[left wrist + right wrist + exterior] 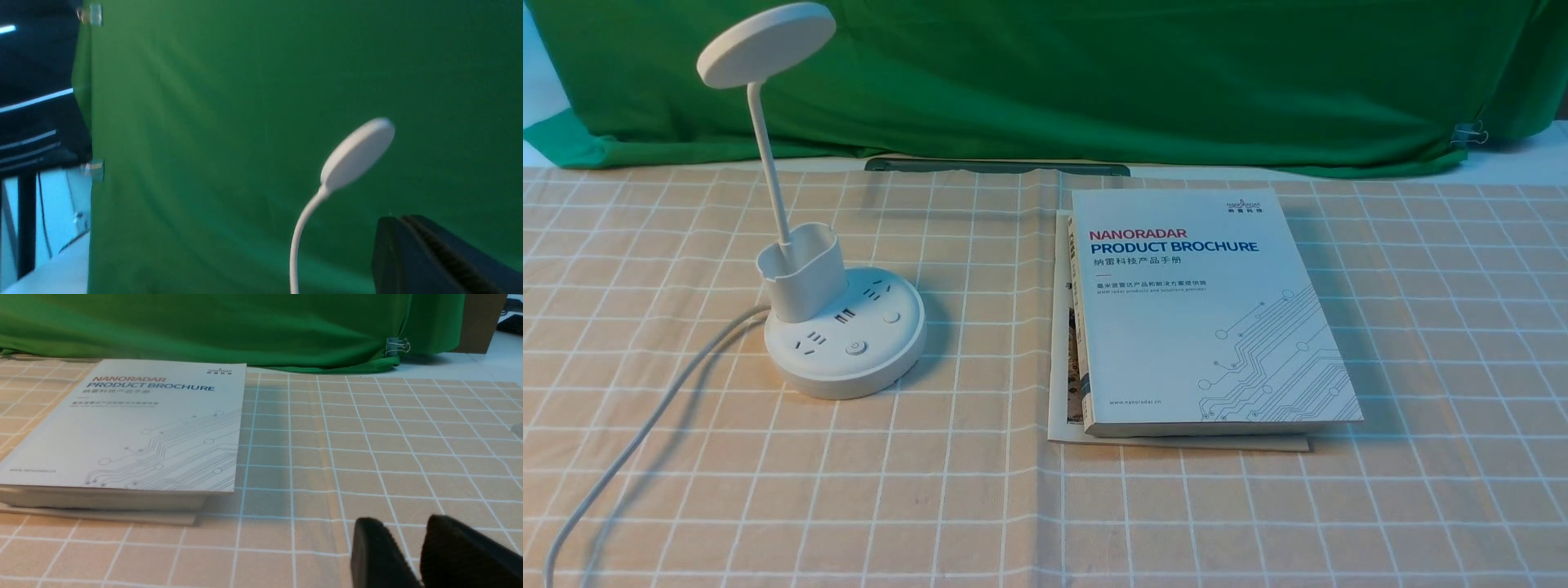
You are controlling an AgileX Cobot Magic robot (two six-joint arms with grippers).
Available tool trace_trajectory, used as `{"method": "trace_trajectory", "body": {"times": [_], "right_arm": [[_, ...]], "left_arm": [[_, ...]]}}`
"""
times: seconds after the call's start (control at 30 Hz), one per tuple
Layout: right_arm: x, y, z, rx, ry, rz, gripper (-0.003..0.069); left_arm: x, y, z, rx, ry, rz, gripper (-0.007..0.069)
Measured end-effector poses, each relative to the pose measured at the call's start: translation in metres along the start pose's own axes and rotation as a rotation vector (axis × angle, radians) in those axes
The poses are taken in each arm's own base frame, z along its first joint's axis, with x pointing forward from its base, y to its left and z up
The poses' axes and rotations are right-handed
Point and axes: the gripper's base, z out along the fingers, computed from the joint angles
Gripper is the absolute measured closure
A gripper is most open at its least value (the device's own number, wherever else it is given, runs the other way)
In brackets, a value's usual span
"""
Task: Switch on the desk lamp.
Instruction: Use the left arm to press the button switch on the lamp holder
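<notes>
The white desk lamp [845, 335] stands at the left of the checked tablecloth, unlit. Its disc head [766, 42] sits high on a thin neck that rises from the oval cup [800, 273]. The round base carries sockets and a round button [854, 348] at its front; the white cord [645, 425] runs off to the near left. Neither gripper shows in the front view. In the left wrist view the lamp head [357, 155] stands against the green cloth, and my left gripper [402, 218] is shut and empty. My right gripper [404, 522] hovers low over the cloth, slightly open and empty.
A white "Product Brochure" book [1201, 310] lies right of the lamp on a thinner booklet; it also shows in the right wrist view [135, 428]. A green backdrop [1094, 73] hangs along the table's far edge. A metal clip [1470, 135] holds the backdrop at the far right.
</notes>
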Motion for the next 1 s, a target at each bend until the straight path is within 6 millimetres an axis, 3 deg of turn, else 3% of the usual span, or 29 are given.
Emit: {"method": "trace_trajectory", "body": {"times": [0.1, 0.13, 0.2, 0.23, 0.27, 0.3, 0.33, 0.43, 0.47, 0.53, 0.67, 0.7, 0.77, 0.83, 1.0], "right_arm": [[0.0, 0.0, 0.0, 0.0, 0.0, 0.0, 0.0418], [0.0, 0.0, 0.0, 0.0, 0.0, 0.0, 0.0418], [0.0, 0.0, 0.0, 0.0, 0.0, 0.0, 0.0418], [0.0, 0.0, 0.0, 0.0, 0.0, 0.0, 0.0418], [0.0, 0.0, 0.0, 0.0, 0.0, 0.0, 0.0418], [0.0, 0.0, 0.0, 0.0, 0.0, 0.0, 0.0418], [0.0, 0.0, 0.0, 0.0, 0.0, 0.0, 0.0418], [0.0, 0.0, 0.0, 0.0, 0.0, 0.0, 0.0418], [0.0, 0.0, 0.0, 0.0, 0.0, 0.0, 0.0418], [0.0, 0.0, 0.0, 0.0, 0.0, 0.0, 0.0418], [0.0, 0.0, 0.0, 0.0, 0.0, 0.0, 0.0418], [0.0, 0.0, 0.0, 0.0, 0.0, 0.0, 0.0418], [0.0, 0.0, 0.0, 0.0, 0.0, 0.0, 0.0418], [0.0, 0.0, 0.0, 0.0, 0.0, 0.0, 0.0418], [0.0, 0.0, 0.0, 0.0, 0.0, 0.0, 0.0418]], "left_arm": [[-0.026, 0.0, -0.003, 0.029, -0.277, -0.167, 0.0623], [-0.027, -0.001, -0.003, 0.031, -0.286, -0.176, 0.0623], [-0.056, -0.003, 0.003, 0.066, -0.329, -0.257, 0.0623], [-0.057, -0.003, 0.004, 0.066, -0.31, -0.26, 0.0623], [-0.073, -0.004, 0.01, 0.073, -0.289, -0.255, 0.0623], [-0.093, -0.005, 0.026, 0.054, -0.151, -0.232, 0.0623], [-0.102, -0.005, 0.034, 0.045, -0.109, -0.219, 0.0623], [-0.107, -0.003, 0.058, 0.001, 0.078, -0.195, 0.0623], [-0.1, -0.002, 0.076, -0.022, 0.192, -0.195, 0.0623], [-0.085, -0.001, 0.093, -0.043, 0.299, -0.22, 0.0623], [-0.029, -0.002, 0.122, -0.123, 0.646, -0.361, 0.0623], [-0.023, -0.002, 0.123, -0.125, 0.689, -0.362, 0.0623], [0.016, -0.011, 0.126, -0.106, 0.985, -0.394, 0.0623], [0.04, -0.021, 0.124, -0.028, 1.18, -0.391, 0.0623], [0.08, -0.055, 0.128, 0.166, 1.424, -0.456, 0.0623]]}}
